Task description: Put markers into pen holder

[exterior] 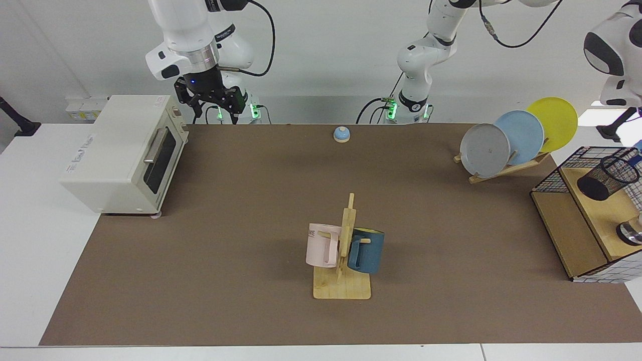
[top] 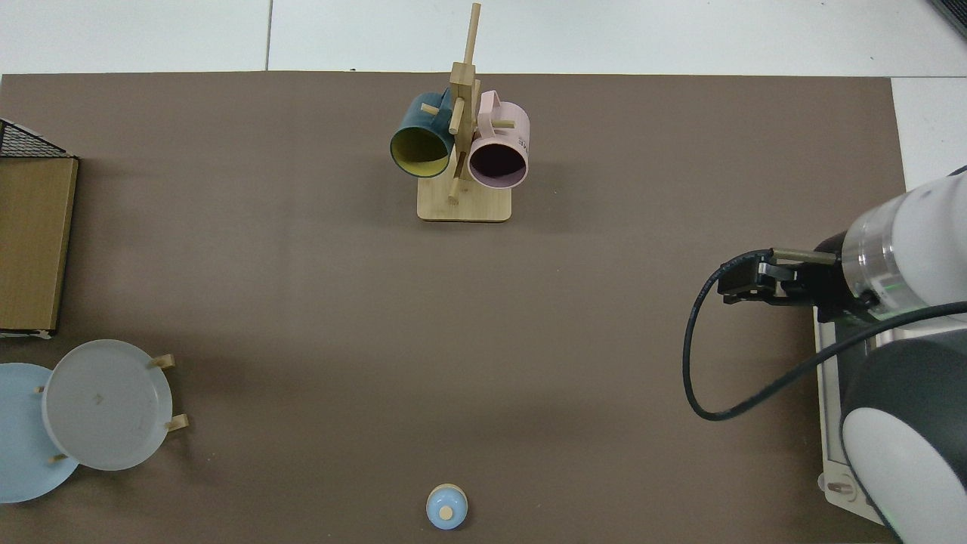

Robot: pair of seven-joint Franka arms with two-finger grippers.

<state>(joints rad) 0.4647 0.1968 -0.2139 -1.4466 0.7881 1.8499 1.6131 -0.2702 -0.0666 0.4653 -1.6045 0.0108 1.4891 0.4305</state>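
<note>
The pen holder (exterior: 607, 178), a small black mesh cup, stands on a wooden shelf at the far right of the facing view. A blue end of a marker (exterior: 637, 147) pokes up at its far rim, cut off by the picture's edge. Only the white wrist of my left arm (exterior: 618, 75) shows high above it; its gripper is out of the picture. My right gripper (exterior: 214, 109) hangs open and holds nothing, above the back corner of the toaster oven (exterior: 120, 155). In the top view the right arm (top: 891, 264) covers only part of its gripper, and the pen holder is out of view.
A wooden mug rack (exterior: 343, 286) with a pink and a blue mug stands mid-table. A small blue bell (exterior: 341, 134) sits at the back. A plate rack (exterior: 516, 168) holds three plates. A wire-grid basket (exterior: 549, 176) surrounds the shelf, which also carries a round metal object (exterior: 631, 233).
</note>
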